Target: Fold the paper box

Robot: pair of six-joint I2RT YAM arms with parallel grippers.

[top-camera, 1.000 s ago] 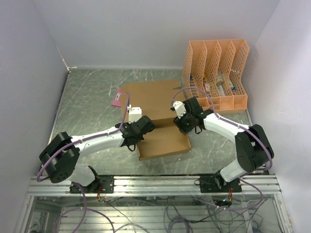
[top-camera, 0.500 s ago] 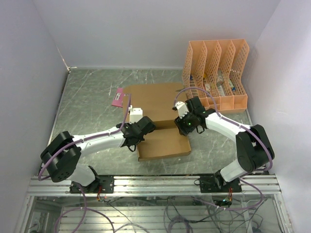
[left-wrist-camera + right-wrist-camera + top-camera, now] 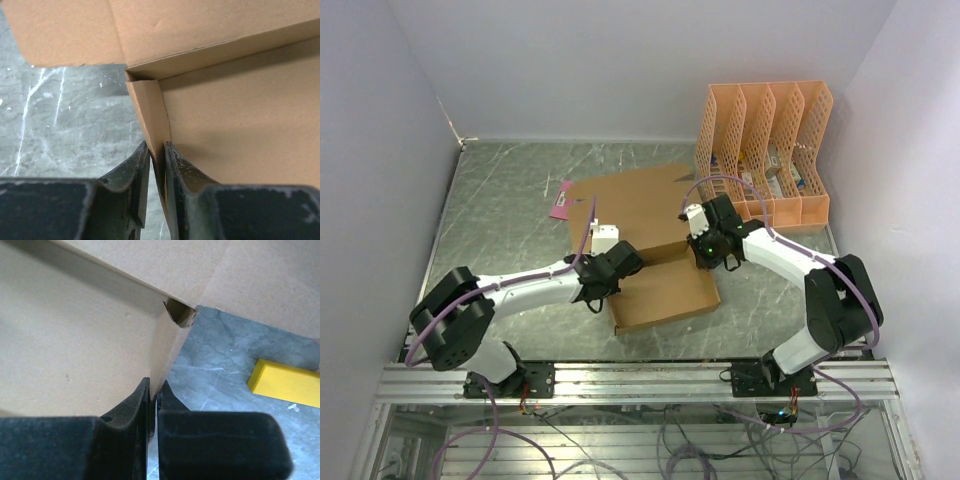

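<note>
**Top external view.** The paper box point(image 3: 665, 290) lies on the table point(image 3: 500, 220) between the two arms. Its shallow tray is nearest the bases and its flat flapped panel spreads away beyond both grippers. The left gripper point(image 3: 620, 263) meets the tray's left wall and the right gripper point(image 3: 706, 250) its right wall. From here the fingers are too small to judge. Beyond the right gripper stands an orange file organizer point(image 3: 765, 150). Beyond the left gripper a pink card point(image 3: 560, 205) shows at the panel's edge.

**Left wrist view.** The fingers of the left gripper point(image 3: 156, 156) stand close on either side of the upright side wall of the box point(image 3: 240, 110), just short of its corner. A thin dark slit lies beside one finger point(image 3: 140, 170), so it cannot be told whether the wall is pinched.

**Right wrist view.** The right gripper point(image 3: 154, 396) is clamped on the opposite side wall of the box point(image 3: 75, 350), with the cardboard edge running between its nearly closed fingers. Only this view shows a yellow block point(image 3: 285, 382) on the table, ahead and to one side of the gripper.
</note>
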